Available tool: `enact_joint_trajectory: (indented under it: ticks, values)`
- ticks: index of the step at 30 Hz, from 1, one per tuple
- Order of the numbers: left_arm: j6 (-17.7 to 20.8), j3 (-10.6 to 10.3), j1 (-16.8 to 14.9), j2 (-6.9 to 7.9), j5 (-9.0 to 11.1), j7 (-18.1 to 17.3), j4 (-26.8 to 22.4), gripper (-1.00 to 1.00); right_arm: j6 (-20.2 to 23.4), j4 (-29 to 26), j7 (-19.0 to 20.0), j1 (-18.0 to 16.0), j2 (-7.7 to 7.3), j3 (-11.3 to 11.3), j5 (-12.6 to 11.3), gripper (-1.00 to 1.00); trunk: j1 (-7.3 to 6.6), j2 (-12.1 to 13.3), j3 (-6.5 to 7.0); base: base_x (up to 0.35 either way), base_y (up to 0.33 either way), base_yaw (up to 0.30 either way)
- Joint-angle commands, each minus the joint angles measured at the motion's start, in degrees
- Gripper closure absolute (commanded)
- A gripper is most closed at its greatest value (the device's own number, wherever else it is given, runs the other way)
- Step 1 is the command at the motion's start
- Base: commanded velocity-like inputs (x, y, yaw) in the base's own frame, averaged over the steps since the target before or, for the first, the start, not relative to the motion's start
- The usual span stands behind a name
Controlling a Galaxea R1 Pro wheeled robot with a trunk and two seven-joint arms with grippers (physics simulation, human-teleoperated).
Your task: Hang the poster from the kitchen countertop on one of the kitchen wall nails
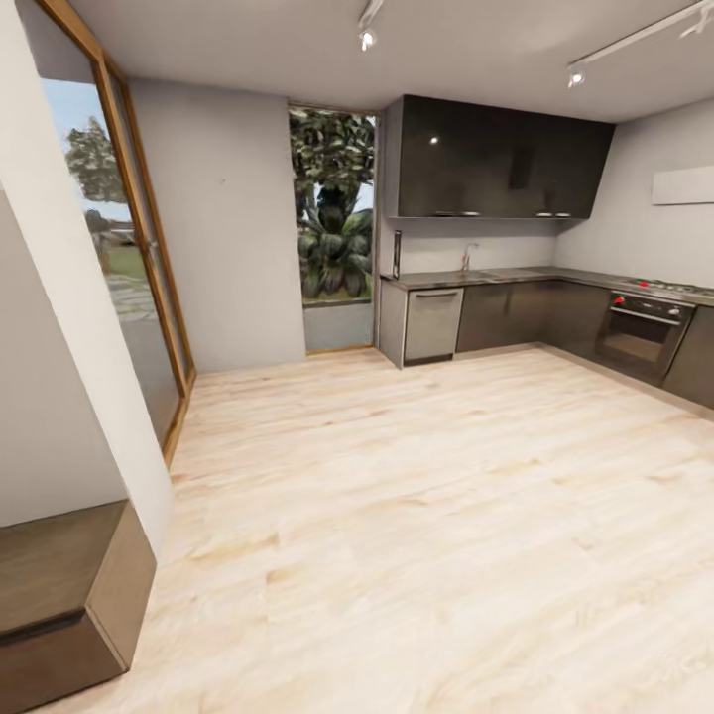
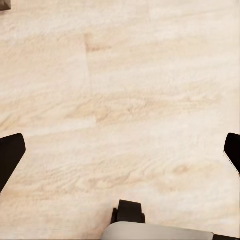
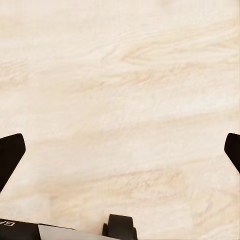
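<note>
Well, starting at the near left of the head view, a low brown cabinet (image 1: 69, 585) sits against a white wall, and beyond it a tall wood-framed glass door (image 1: 139, 288) looks out on greenery. Moving right, a plain light grey wall (image 1: 223, 218) runs to a narrow window (image 1: 335, 218) full of dark leafy plants. Across the middle, pale wood floor (image 1: 416, 516) stretches wide and bare. Far right now: the kitchen countertop (image 1: 516, 277), a grey slab with a faucet (image 1: 464, 256) above its sink, runs along the far wall over grey cabinets and turns the corner toward an oven (image 1: 640, 332) with a hob above it. Dark glossy upper cabinets (image 1: 496, 159) hang over it. The poster cannot be made out on that counter from this distance, and any nail on the walls is too small to tell. Down at the wrists, the left gripper (image 2: 120, 150) has its jaws spread wide over bare floorboards, holding nothing, and the right gripper (image 3: 120, 150) likewise has its dark fingertips (image 3: 10, 155) far apart over the same pale wood.
</note>
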Motion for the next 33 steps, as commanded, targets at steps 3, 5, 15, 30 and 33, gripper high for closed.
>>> enact_joint_trajectory:
  ticks: [3, 5, 15, 30, 33]
  values:
    - [-0.1, 0.0, 0.0, -0.01, 0.0, 0.0, -0.1, -1.00, -0.1, 0.0, -0.1, 0.0, -0.03, 0.1, 0.4, -1.00, 0.04, 0.0, -0.05, 0.340, 0.000, 0.000]
    - [-0.1, 0.0, 0.0, -0.01, 0.0, 0.0, -0.1, -1.00, -0.1, 0.0, -0.1, 0.0, -0.03, 0.1, 0.4, -1.00, 0.04, 0.0, -0.05, 0.340, 0.000, 0.000]
    - [-0.1, 0.0, 0.0, -0.01, 0.0, 0.0, -0.1, -1.00, -0.1, 0.0, 0.0, 0.0, -0.03, 0.1, 0.4, -1.00, 0.04, 0.0, -0.05, 0.340, 0.000, 0.000]
    - [-0.1, 0.0, 0.0, -0.01, 0.0, 0.0, -0.1, -1.00, -0.1, 0.0, 0.0, 0.0, -0.03, 0.1, 0.4, -1.00, 0.04, 0.0, -0.05, 0.340, 0.000, 0.000]
    - [-0.1, 0.0, 0.0, -0.01, 0.0, 0.0, -0.1, -1.00, -0.1, 0.0, 0.0, 0.0, -0.03, 0.1, 0.4, -1.00, 0.04, 0.0, -0.05, 0.340, 0.000, 0.000]
